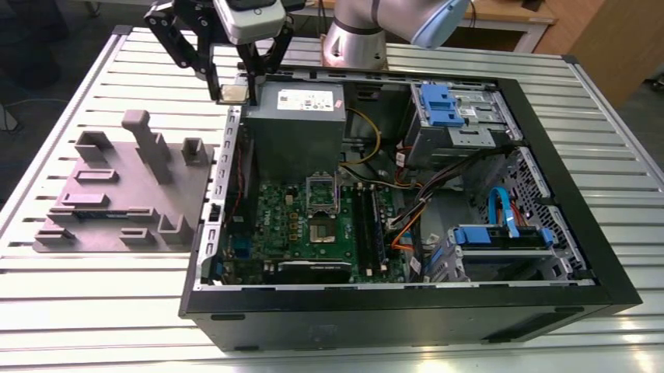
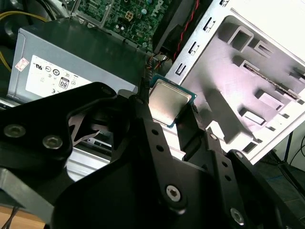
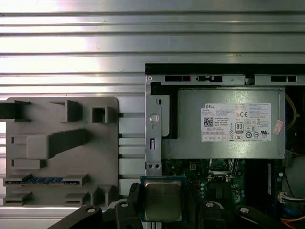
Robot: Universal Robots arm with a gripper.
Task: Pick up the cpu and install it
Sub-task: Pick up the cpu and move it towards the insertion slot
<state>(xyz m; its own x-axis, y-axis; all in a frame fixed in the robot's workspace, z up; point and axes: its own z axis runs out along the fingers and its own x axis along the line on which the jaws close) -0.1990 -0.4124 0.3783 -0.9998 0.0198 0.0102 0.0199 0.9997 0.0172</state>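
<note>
While the black hand [image 3: 162,212] is clenched on the cpu [image 3: 162,199], its two fingers [image 3: 134,198] press on opposite edges of the chip and the shiny silver top faces up toward the cameras in both wrist views. Seen in the second wrist view, the cpu [image 2: 167,101] sits between the fingertips of the hand [image 2: 167,112], clear of everything under it. In the exterior view the hand [image 1: 233,93] and the cpu [image 1: 232,94] hang above the side wall of the open computer case [image 1: 415,311], at the corner where the grey power supply [image 1: 295,116] sits. Just beyond that wall, toward the exterior view's left, a grey fixture block [image 1: 124,194] with raised posts and slots lies on the desk [image 1: 62,311]. Inside the case, past the power supply, the green motherboard [image 1: 301,233] lies flat with the dark square socket [image 1: 323,230] near its middle, well apart from the held chip, and long black memory sticks [image 1: 368,225] stand beside it. Farther toward the exterior view's right are drive bays with blue brackets [image 1: 441,105] and a bundle of orange, black and blue cables [image 1: 415,206]. Behind the case rises the silver base of the arm [image 1: 358,39].
</note>
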